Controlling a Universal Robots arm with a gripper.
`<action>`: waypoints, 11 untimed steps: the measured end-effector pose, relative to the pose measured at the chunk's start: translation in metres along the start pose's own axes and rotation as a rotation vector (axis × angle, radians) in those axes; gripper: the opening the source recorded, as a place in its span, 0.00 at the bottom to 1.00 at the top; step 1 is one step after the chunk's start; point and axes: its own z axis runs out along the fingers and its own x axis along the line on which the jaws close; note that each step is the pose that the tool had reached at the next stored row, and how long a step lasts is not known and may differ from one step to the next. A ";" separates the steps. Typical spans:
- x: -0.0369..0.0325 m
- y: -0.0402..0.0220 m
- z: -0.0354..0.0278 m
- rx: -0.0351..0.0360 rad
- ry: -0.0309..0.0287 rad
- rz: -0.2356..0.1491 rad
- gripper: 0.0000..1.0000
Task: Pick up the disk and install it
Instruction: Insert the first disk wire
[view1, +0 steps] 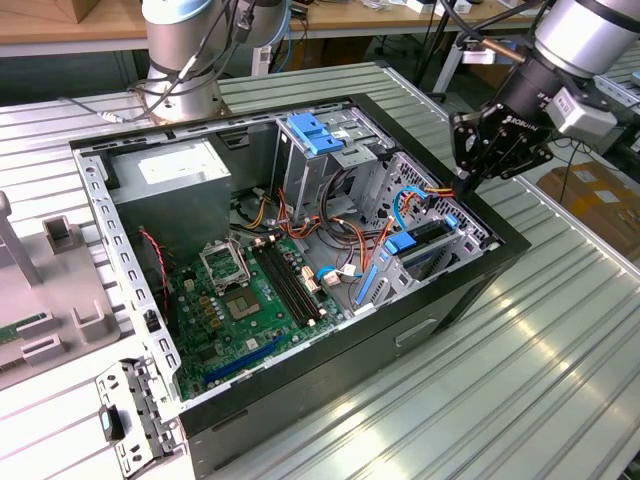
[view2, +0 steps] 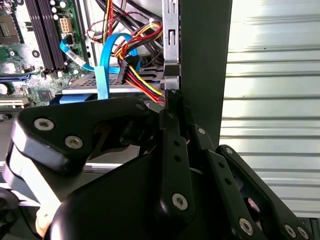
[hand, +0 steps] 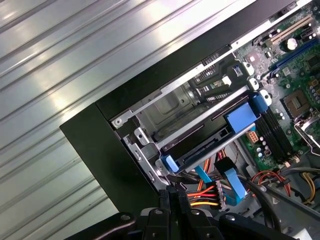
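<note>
The black claw (view1: 468, 182) hangs at the upper right of the exterior view, its fingers nearly closed and holding multicoloured cables, tips at the rim of the open black computer case (view1: 430, 330). The blue-railed grey metal disk (view1: 425, 240) sits slotted in its bay just below, cables not attached.

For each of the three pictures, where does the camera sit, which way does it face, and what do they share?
Exterior view: off the arm, high, looking down into the open black computer case; arm and black tool at its right.
Second wrist view: on the arm behind the tool, facing the blue-railed grey disk and multicoloured cables.
First wrist view: on the arm, looking down on the disk in its bay; tool.
Shared: disk, cables, green motherboard.
</note>
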 end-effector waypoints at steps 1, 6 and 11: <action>-0.0003 0.0003 0.0000 -0.0001 0.0001 0.000 0.18; -0.0024 0.0021 0.0003 -0.0001 0.0001 0.000 0.18; -0.0047 0.0042 0.0006 -0.0002 0.0002 0.000 0.18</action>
